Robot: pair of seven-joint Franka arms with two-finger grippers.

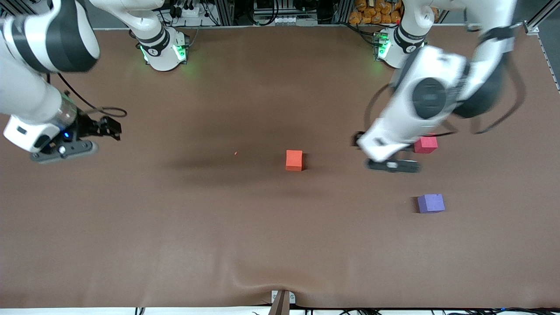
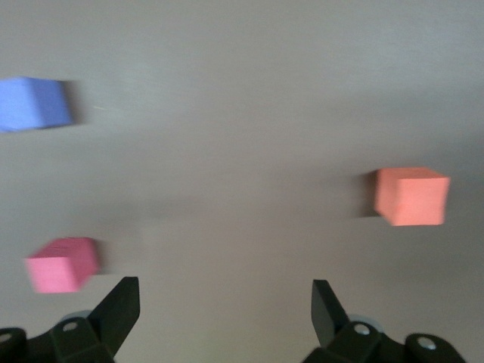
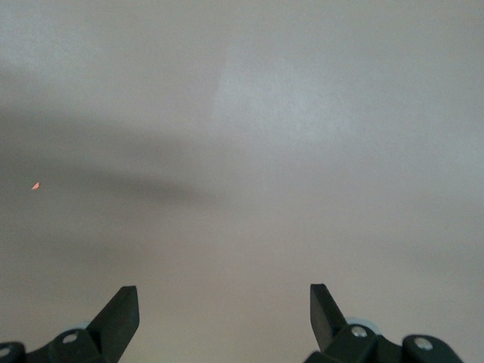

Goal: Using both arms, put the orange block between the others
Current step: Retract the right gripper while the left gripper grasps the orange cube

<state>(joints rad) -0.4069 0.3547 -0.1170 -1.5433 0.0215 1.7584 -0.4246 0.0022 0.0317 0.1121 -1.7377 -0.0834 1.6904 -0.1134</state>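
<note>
With its gripper spread empty above the surface, the left arm should drop squarely over the orange block at its nine o'clock, while the right gripper waits open.

The right gripper hangs over the bare brown table, its two dark fingertips set wide apart with nothing between them. A tiny orange speck lies on the cloth at about three o'clock from the gripper.
</note>
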